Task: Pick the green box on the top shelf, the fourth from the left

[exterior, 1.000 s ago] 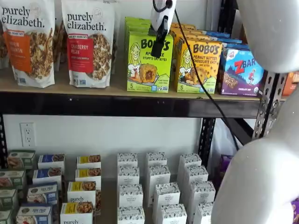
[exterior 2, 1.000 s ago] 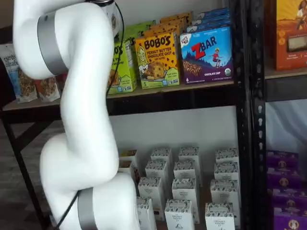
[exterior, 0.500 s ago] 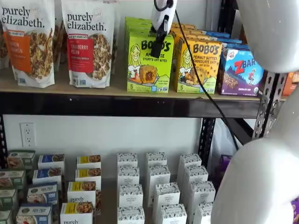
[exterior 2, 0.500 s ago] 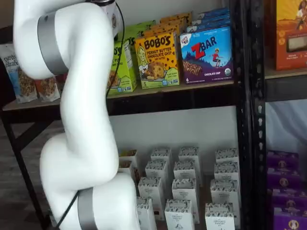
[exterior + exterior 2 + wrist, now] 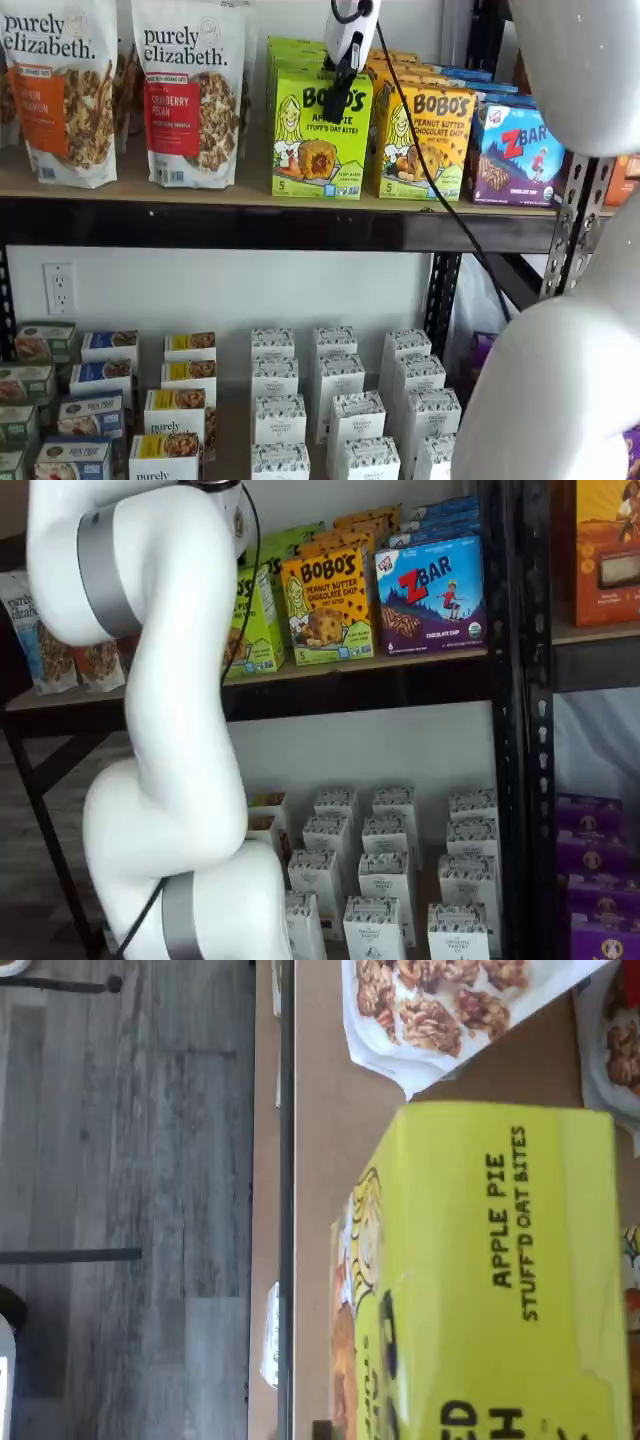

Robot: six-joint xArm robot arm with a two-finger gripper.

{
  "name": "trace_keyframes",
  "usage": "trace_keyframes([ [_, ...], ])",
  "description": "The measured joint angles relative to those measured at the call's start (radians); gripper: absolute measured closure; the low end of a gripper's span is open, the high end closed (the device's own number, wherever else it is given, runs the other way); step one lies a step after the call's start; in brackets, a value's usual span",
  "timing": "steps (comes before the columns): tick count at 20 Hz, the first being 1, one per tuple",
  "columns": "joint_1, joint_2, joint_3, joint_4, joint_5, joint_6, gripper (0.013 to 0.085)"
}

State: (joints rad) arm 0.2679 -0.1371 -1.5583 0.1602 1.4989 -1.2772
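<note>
— Green box [image 5: 320, 135] up on the top shelf [image 5: 250, 225], do you see it? It stands at the front edge, with two granola bags [image 5: 190, 90] to its left and a yellow-orange box [image 5: 425, 145] just beside it on the right.

— Yes. More green boxes are lined up behind it, but I cannot count that row from here. Past the yellow-orange box comes a blue box [image 5: 515, 155], so three kinds of box stand side by side at the front.

— Where is the gripper [image 5: 340, 100]?

— It hangs in front of the green box's upper part, its white body above and its black fingers over the printed name. A black cable [image 5: 420, 160] trails down to the right of it.

— Are the fingers on the box?

— I cannot tell. They show as one dark shape from the side, with no gap to make out. In the other shelf view the white arm [image 5: 170, 730] covers part of the green box [image 5: 255, 620], and the gripper is hidden.

— And from the wrist?

— The green box [image 5: 480, 1280] fills much of that view, lettered "APPLE PIE", on the tan shelf board [image 5: 340, 1110], with two granola bags [image 5: 450, 1005] near it.

— The lower shelf?

— Three columns of white cartons [image 5: 335, 410], and smaller boxes [image 5: 100, 385] further left.
</note>
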Motion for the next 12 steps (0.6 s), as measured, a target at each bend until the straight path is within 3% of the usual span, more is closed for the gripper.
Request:
trace_keyframes([
  [4, -0.001, -0.003, 0.003, 0.002, -0.002, -0.001, 0.053],
  [12, 0.001, -0.006, 0.008, -0.001, -0.002, 0.001, 0.053],
])
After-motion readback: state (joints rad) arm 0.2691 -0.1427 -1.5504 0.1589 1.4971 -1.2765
